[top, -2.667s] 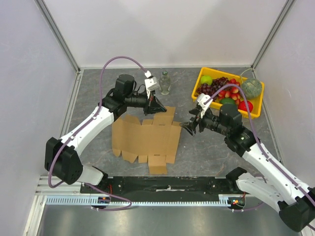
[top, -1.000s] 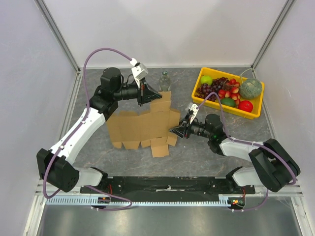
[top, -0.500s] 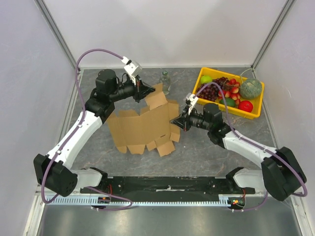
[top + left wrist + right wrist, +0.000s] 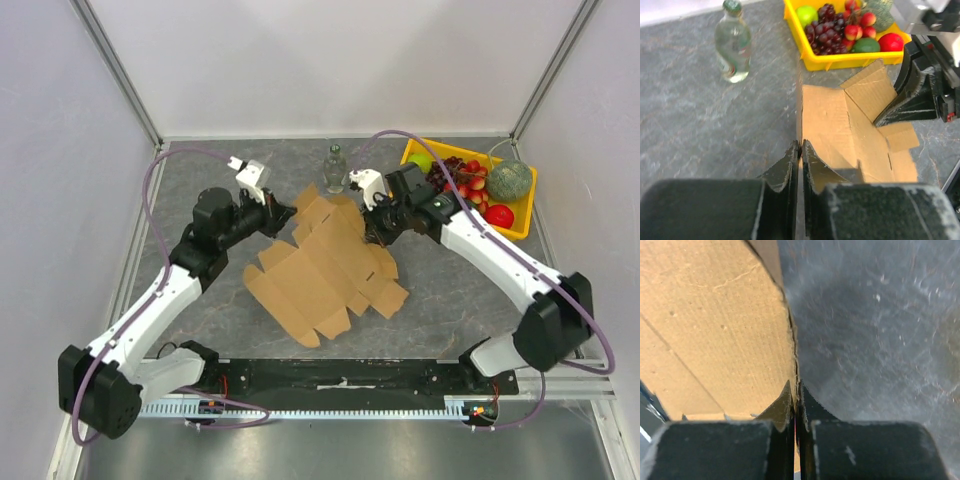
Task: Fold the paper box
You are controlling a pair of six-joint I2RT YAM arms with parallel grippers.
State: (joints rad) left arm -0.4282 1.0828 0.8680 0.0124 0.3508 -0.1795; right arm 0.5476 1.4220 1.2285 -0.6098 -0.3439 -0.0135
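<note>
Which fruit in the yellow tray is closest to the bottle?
The light green fruit, in the tray corner nearest the bottle. The grapes sit just beyond it; the red fruits and melon lie farther off.

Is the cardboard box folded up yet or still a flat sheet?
Spread open, not folded. The paper box is one die-cut sheet, flaps splayed, pinched at two edges by the left gripper and right gripper.

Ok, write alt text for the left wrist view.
The left gripper pinches the edge of the unfolded paper box, while the right gripper grips its far side. Behind stand a clear bottle and a yellow tray of fruit.
</note>
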